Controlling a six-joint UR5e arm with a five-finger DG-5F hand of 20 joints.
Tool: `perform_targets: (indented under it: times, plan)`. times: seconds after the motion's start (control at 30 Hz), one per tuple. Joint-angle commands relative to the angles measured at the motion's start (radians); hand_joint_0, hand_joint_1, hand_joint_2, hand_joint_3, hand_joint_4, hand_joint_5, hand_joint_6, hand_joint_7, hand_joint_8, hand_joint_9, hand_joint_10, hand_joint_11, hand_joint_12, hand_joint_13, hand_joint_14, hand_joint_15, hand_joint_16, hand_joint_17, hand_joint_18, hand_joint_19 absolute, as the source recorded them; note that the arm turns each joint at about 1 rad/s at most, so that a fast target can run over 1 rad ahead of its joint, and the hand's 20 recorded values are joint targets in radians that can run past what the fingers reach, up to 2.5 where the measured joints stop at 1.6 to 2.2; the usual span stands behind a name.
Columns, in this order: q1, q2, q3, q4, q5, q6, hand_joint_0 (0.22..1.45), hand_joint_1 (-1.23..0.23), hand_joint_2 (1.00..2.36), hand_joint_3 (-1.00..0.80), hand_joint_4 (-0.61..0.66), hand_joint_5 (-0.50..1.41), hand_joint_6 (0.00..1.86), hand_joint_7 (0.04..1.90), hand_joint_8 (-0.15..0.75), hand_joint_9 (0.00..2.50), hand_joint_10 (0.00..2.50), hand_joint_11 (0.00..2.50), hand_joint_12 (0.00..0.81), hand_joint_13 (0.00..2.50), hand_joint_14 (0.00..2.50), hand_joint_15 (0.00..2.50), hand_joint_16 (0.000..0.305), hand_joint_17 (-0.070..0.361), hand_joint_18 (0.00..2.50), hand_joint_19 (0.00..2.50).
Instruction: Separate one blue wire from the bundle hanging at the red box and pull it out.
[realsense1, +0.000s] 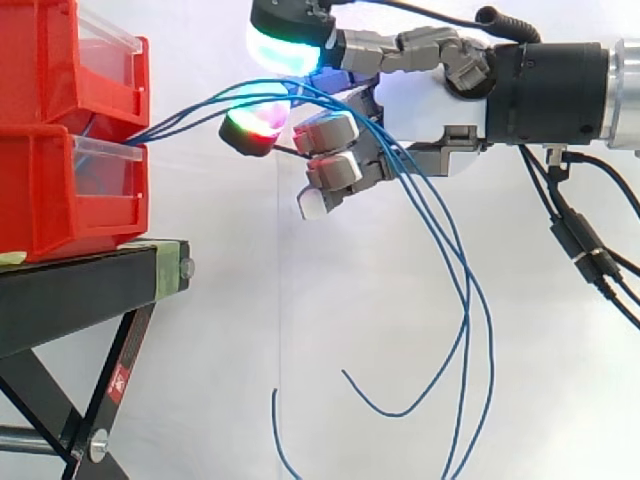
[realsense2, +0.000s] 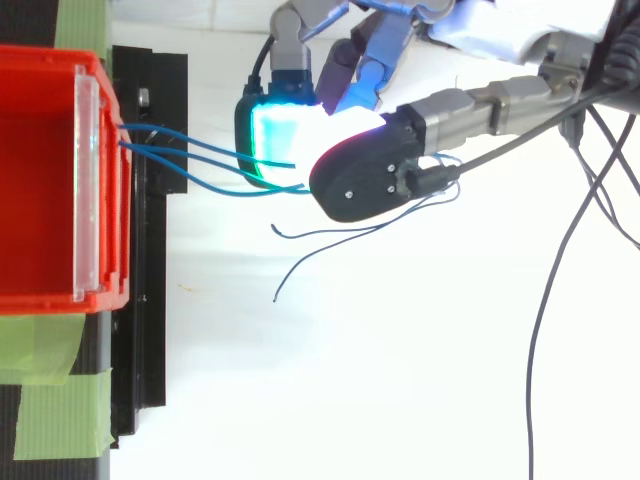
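Note:
A bundle of thin blue wires (realsense1: 200, 112) comes out between the two stacked red bins and runs right to my hand (realsense1: 440, 100). In the side view the wires pass between a cyan-glowing pad (realsense1: 290, 48) above and a red-green pad (realsense1: 255, 128) below, which close on them. Behind the pads the wires drape over the curled fingers (realsense1: 335, 150) and hang in long loops (realsense1: 465, 300) toward the floor. From above, the blue wires (realsense2: 190, 150) leave the bin's front edge and vanish under the hand (realsense2: 365, 180). Their loose ends (realsense2: 300, 262) trail below it.
The upper red bin (realsense1: 40, 60) sits on the lower red bin (realsense1: 40, 190), both on a black stand (realsense1: 80, 290) at the left. Green tape (realsense2: 60, 410) marks the stand's top. A white curtain lies behind, with open room under the hand.

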Motion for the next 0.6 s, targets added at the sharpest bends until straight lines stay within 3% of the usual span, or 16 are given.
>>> perform_targets:
  times: [0.0,0.27,0.57]
  plan:
    - [0.0,0.0,0.0,0.0,0.0,-0.001,0.51,-0.57,1.0,-0.47,0.16,-0.16,0.83,0.99,0.343,1.35,0.01,1.54,0.492,1.34,0.02,1.23,0.055,0.124,0.88,0.67]
    - [0.0,0.0,0.0,0.0,0.0,-0.001,0.52,-0.72,1.0,-0.48,0.17,-0.17,0.84,1.0,0.338,1.3,0.01,1.55,0.476,1.31,0.02,1.22,0.054,0.122,0.84,0.66]
    - [0.0,0.0,0.0,0.0,0.003,-0.001,0.56,-0.77,1.01,-0.43,0.18,-0.17,0.85,0.99,0.323,1.3,0.01,1.54,0.473,1.29,0.02,1.21,0.052,0.116,0.82,0.67]
